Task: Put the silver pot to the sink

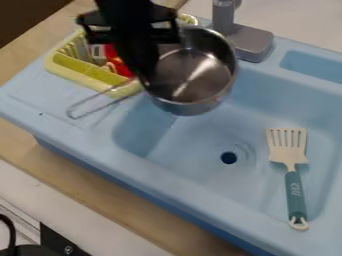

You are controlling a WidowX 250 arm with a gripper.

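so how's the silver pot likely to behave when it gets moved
The silver pot looks like thin metal, so it should be stiff and fairly light for its size. Its smooth, shiny side may slip in a grip. The wire handle sticks out to one side, so the pot could swing or tip.

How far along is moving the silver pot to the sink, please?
Picking up looks done: the silver pot appears raised, with the hand at its rim. In progress is the carry, the pot above the edge of the sink nearest the faucet. Lowering it in and releasing seem left.
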